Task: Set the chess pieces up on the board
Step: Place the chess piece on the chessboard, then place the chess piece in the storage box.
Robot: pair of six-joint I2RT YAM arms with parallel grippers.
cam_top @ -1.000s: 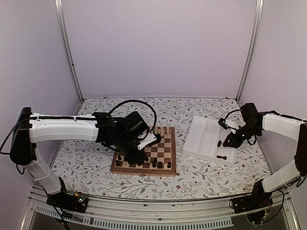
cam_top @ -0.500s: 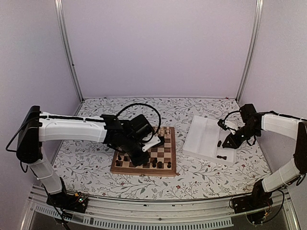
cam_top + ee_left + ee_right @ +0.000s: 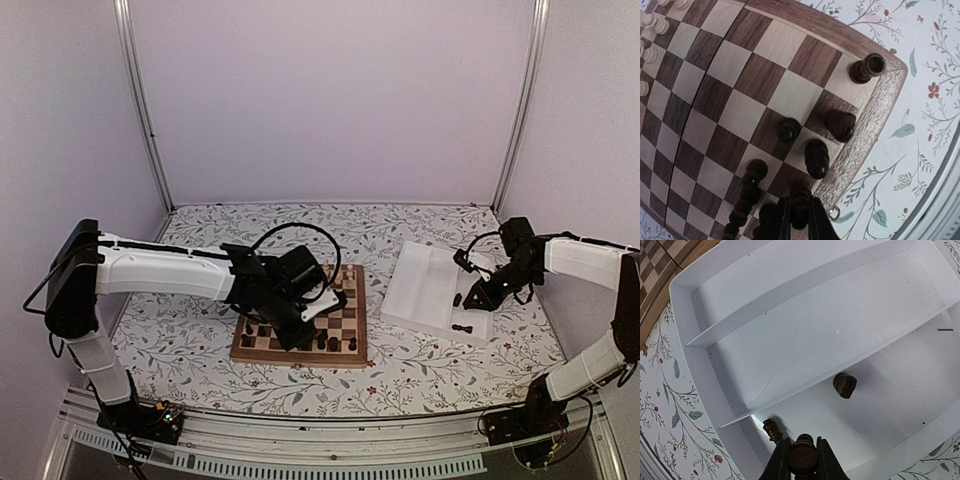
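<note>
The board [image 3: 745,75] fills the left wrist view, with several dark chess pieces [image 3: 816,157] standing near its edge by the brown border. My left gripper [image 3: 799,202] is shut on a dark chess piece [image 3: 800,192] held just over the board's edge row. In the top view the left gripper [image 3: 297,338] hangs over the board's [image 3: 345,355] near side. My right gripper [image 3: 803,441] is shut on another dark piece [image 3: 803,459] above the white tray [image 3: 790,335]. In that tray one dark piece [image 3: 844,385] lies loose and another [image 3: 772,429] lies by the jaws.
Pale cream chessmen [image 3: 652,22] stand along the board's far side. The tray [image 3: 430,270] sits right of the board on the floral tablecloth [image 3: 420,375], its ridges splitting it into troughs. A small metal clasp [image 3: 834,214] sticks out of the board's border.
The left arm has lowered its piece over the board's near side. The right arm has hardly moved.
</note>
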